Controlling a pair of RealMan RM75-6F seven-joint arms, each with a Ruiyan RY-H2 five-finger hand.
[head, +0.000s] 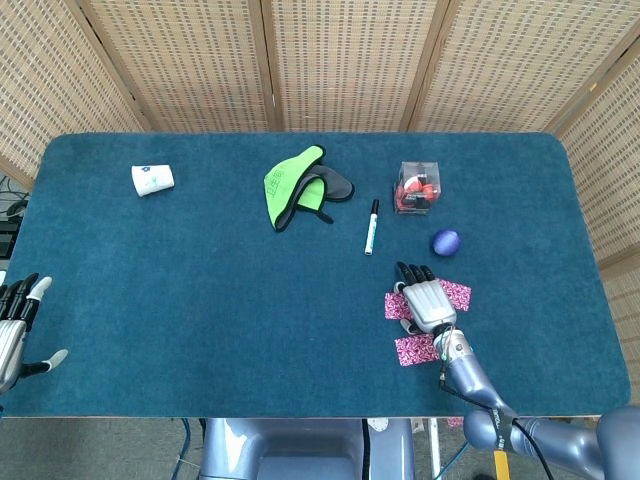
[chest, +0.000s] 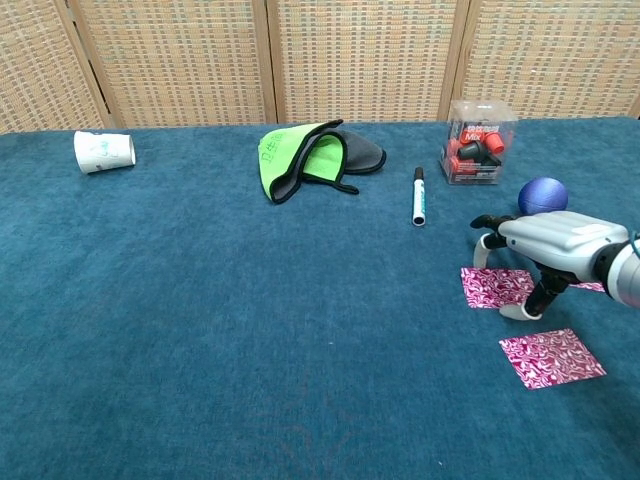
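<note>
My right hand (head: 428, 300) (chest: 555, 240) stands palm down over a pink patterned square (head: 397, 307) (chest: 497, 288), fingers spread and arched, holding nothing. Its thumb tip touches the cloth beside that square. A second pink square (head: 416, 350) (chest: 552, 357) lies just nearer the table's front edge. A third pink square (head: 458, 294) (chest: 590, 285) peeks out from under the hand on its far side. My left hand (head: 15, 325) hangs at the table's left edge, fingers apart and empty, seen only in the head view.
A blue ball (head: 446, 242) (chest: 543, 195) lies just beyond the right hand. Further back are a marker (head: 371, 227) (chest: 419, 196), a clear box (head: 417, 188) (chest: 478, 142) of red items, a green and dark cloth (head: 298, 188) (chest: 310, 158) and a tipped white cup (head: 152, 180) (chest: 104, 151).
</note>
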